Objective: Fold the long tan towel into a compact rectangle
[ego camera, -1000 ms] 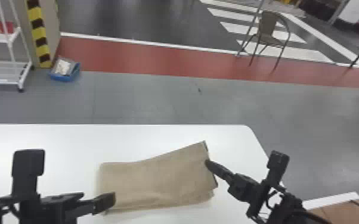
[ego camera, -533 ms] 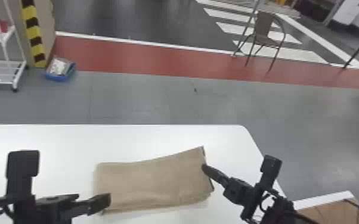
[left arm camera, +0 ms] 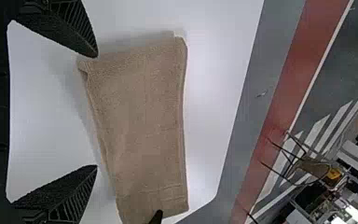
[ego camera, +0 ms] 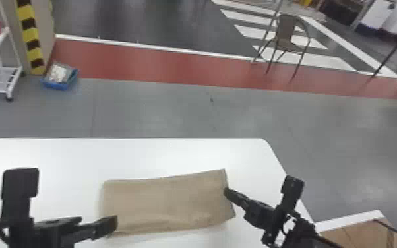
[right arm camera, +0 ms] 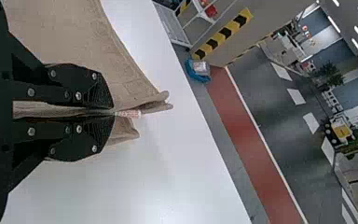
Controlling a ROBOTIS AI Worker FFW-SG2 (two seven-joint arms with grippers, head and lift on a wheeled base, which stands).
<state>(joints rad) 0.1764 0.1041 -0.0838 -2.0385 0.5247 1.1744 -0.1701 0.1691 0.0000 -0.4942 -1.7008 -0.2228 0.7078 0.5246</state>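
My right gripper (ego camera: 228, 192) is clamped on the tan towel (ego camera: 168, 204), its two fingers pinching the folded layers at the 3 o'clock end; in the right wrist view a small pale tag (right arm camera: 131, 113) pokes out just past the tips. My left gripper (ego camera: 97, 222) holds nothing, its fingers spread wide, and I have it hanging close by the towel's short end, between 8 and 9 o'clock from the middle of the cloth. Those two are what crowd the towel, one at each end. It lies on the white counter (ego camera: 59, 158), whose far edge runs across at 12 o'clock. Past the right arm, around 3 o'clock, I see a brown surface (ego camera: 356, 234) with a white rim. Out on the floor there's a chair (ego camera: 285, 38) at 1 o'clock, a blue bin (ego camera: 59, 86) at 11 with a yellow-and-black striped column (ego camera: 29, 33) behind it, and a white rack (ego camera: 0, 71) at 10. The towel is a long flat strip, its long axis running nearly 9 to 3, with the right end canted a touch toward 2 o'clock.
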